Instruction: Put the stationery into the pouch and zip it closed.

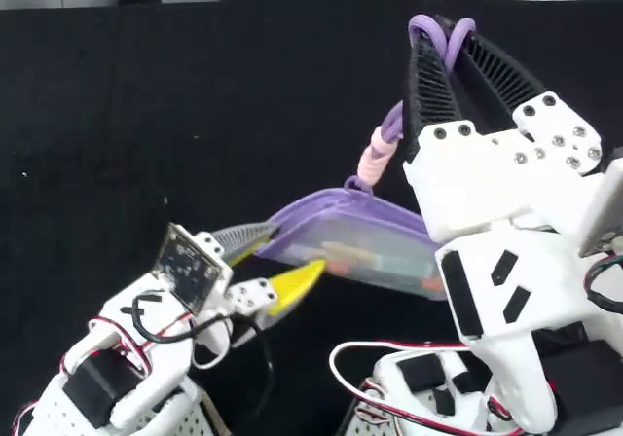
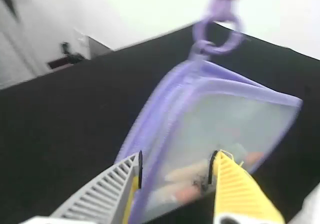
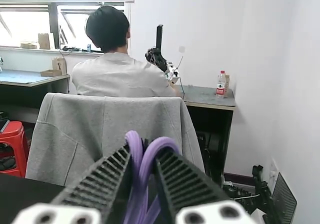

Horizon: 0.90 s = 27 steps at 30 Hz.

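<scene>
A black counter fills the scene. On the right, the right tool points up and away, its black fingers pressed together on a purple strap. A purple pouch with a clear side hangs from that strap above the middle of the counter, tilted. Coloured stationery shows inside it. At the near left, the left tool is spread, with one grey and one yellow finger straddling the pouch's left end.
</scene>
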Tool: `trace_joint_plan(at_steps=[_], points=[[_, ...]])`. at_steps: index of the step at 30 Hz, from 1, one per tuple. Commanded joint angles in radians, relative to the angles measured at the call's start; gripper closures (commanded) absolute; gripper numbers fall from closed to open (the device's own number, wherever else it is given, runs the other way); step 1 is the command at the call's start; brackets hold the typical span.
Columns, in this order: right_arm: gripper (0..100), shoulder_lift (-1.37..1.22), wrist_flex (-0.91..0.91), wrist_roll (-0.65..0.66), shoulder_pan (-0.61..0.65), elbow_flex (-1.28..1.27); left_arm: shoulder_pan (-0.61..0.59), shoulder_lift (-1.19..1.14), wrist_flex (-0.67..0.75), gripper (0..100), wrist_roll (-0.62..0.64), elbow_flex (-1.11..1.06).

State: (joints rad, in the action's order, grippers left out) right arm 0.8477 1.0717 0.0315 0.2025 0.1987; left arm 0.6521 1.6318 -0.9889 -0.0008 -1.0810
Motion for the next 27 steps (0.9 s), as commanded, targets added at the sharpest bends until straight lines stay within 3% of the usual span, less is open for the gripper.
trace_joint_plan(at_steps=[1, 10, 16, 19, 27], points=[[98.6, 0.013, 0.000, 0.005, -0.014, 0.035, 0.085, -0.008, 0.020, 77, -0.021, 0.002], [98.5, 0.013, 0.000, 0.005, -0.012, 0.035, 0.087, -0.002, 0.115, 77, -0.121, -0.159], [98.5, 0.013, 0.002, 0.006, -0.012, 0.035, -0.005, 0.005, -0.055, 76, -0.137, 0.054], [98.5, 0.013, 0.002, 0.006, -0.012, 0.035, -0.008, 0.005, -0.146, 76, -0.235, 0.148], [98.5, 0.013, 0.002, 0.006, -0.012, 0.035, -0.008, -0.006, -0.180, 77, -0.370, 0.165]])
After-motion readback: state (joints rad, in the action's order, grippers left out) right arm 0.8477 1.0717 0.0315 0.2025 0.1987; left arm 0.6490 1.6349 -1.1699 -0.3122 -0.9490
